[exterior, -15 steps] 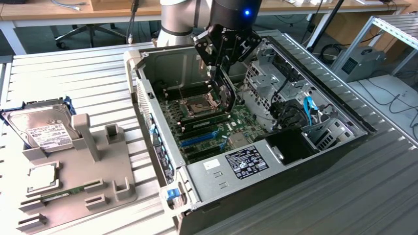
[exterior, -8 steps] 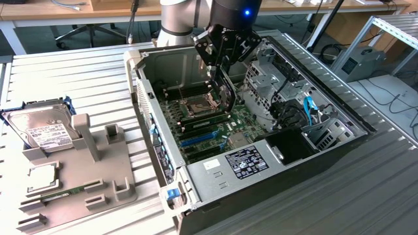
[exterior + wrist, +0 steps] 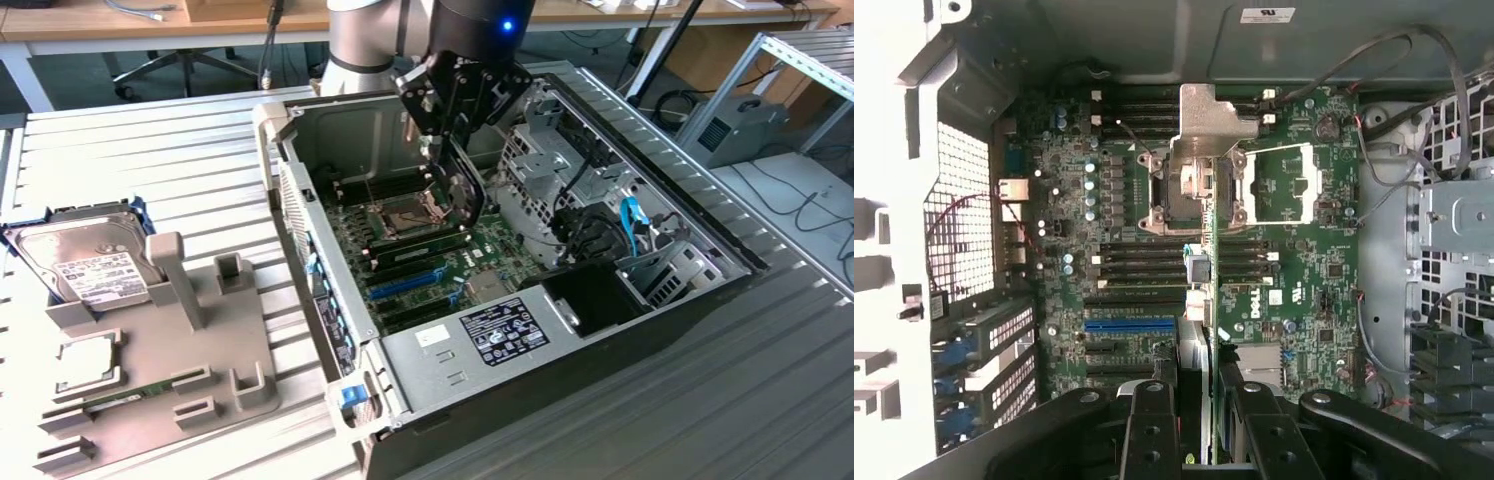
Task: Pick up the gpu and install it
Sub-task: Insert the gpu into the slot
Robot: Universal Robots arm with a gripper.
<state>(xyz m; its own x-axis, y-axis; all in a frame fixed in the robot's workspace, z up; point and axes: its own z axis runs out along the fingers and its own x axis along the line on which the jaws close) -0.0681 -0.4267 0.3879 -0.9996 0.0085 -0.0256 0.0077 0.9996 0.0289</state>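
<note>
While lying open on its side on ribbed metal table [image 3: 160,150]: computer case [image 3: 400,380], black and grey, side panel off, at centre of the exterior view.
Motherboard [image 3: 427,255]: green, flat on case floor.
Parts holder [image 3: 200,340]: grey, sits on table at nine o'clock from case.
Gripper [image 3: 447,132]: black, over motherboard, toward twelve o'clock of case; fingers [image 3: 1152,425] set narrow, clamps gpu [image 3: 467,195] near its middle.
Held gpu: dark, thin, hangs edge-on over processor socket [image 3: 400,220]; silver bracket [image 3: 1206,118] at one end; contact with board not discernible.
Hard drive [image 3: 87,265]: silver, white label, at eleven o'clock of holder.
Blue slot [image 3: 400,287]: on board, at seven o'clock from gpu.
Processor chip [image 3: 87,362]: at six o'clock from hard drive.
Memory stick [image 3: 134,392]: at four o'clock from chip.
</note>
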